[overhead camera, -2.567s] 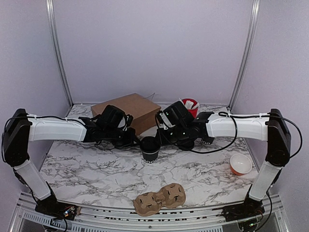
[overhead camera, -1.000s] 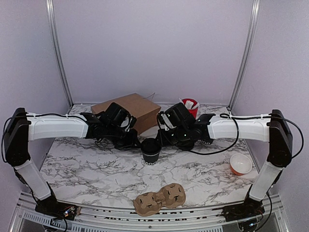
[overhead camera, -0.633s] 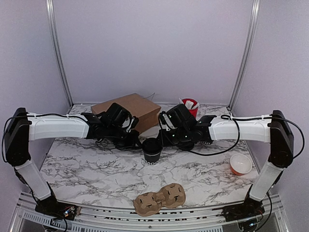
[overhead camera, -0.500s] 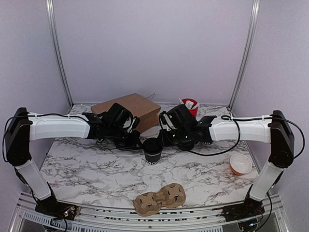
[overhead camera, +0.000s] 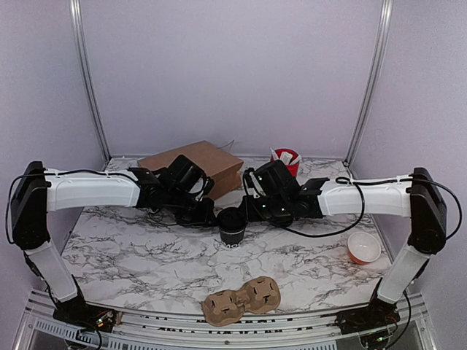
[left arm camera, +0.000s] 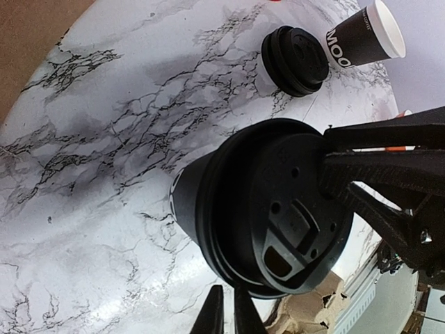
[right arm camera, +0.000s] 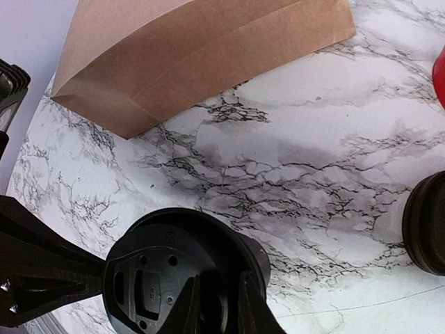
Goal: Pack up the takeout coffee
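Top view: the takeout coffee (overhead camera: 233,227), a black cup under a black lid (overhead camera: 232,216), is standing upright near the middle of the marble table (overhead camera: 139,255), its long axis running vertical, lid pointing up, white lettering facing the near edge; the left gripper (overhead camera: 211,216) and the right gripper (overhead camera: 251,213) are reaching in from either side and meeting at the lid; a brown paper bag (overhead camera: 195,162) is lying behind the left gripper, a red tub (overhead camera: 287,160) is standing behind the right one, a cardboard cup carrier (overhead camera: 242,299) is sitting at the near edge, and a small orange bowl (overhead camera: 363,248) is resting well apart, by the right arm. Left wrist view: the left gripper's fingers (left arm camera: 213,316) are sitting drawn together with nothing between them, tips just beside the lid's rim; the right gripper's fingers (left arm camera: 375,136) are touching the opposite rim; a loose black lid (left arm camera: 295,59) and a twin cup (left arm camera: 363,35) with a white rim are sitting beyond, just beside each other. Right wrist view: the right gripper's fingers (right arm camera: 189,309) are standing narrowly apart over the lid's near side, and whether they are clamping it cannot be told; the brown paper bag (right arm camera: 195,49) is lying beyond the cup
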Available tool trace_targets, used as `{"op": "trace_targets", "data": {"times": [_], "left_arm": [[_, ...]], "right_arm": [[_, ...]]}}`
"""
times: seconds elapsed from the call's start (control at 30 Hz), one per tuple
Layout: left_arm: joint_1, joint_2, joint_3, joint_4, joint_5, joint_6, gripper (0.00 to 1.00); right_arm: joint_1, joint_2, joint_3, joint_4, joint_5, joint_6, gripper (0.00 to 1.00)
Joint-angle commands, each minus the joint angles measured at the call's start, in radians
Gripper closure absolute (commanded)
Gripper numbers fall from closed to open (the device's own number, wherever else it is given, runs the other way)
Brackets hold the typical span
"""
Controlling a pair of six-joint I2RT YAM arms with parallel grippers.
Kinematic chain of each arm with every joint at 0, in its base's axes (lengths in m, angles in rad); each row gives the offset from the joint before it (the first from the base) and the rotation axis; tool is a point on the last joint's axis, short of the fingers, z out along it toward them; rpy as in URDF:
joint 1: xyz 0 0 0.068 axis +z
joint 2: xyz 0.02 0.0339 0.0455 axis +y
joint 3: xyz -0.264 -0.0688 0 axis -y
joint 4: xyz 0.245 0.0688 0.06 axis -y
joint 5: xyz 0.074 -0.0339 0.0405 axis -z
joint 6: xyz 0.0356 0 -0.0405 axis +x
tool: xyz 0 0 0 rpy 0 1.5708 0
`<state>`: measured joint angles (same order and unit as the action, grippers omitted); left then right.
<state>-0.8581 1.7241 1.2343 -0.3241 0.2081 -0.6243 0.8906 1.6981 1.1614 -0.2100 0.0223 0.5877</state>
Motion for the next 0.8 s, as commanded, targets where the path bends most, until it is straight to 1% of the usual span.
{"op": "trace_targets", "data": {"times": [0.0,0.17,0.4,0.77], "left_arm": [[-0.016,0.049,0.014,-0.069,-0.032,0.001,0.92],[-0.016,0.039,0.042,-0.070,-0.029,-0.002,0.92],[-0.009,0.035,0.071,-0.069,-0.030,0.004,0.92],[-0.005,0.023,0.087,-0.069,-0.016,0.007,0.91]], "right_arm": [[0.045,0.015,-0.036,-0.111,-0.040,0.042,0.82],[0.045,-0.024,0.002,-0.112,-0.015,0.061,0.75],[0.045,-0.051,0.076,-0.129,0.032,0.075,0.75],[0.046,-0.087,0.060,-0.150,0.094,0.086,0.73]]}}
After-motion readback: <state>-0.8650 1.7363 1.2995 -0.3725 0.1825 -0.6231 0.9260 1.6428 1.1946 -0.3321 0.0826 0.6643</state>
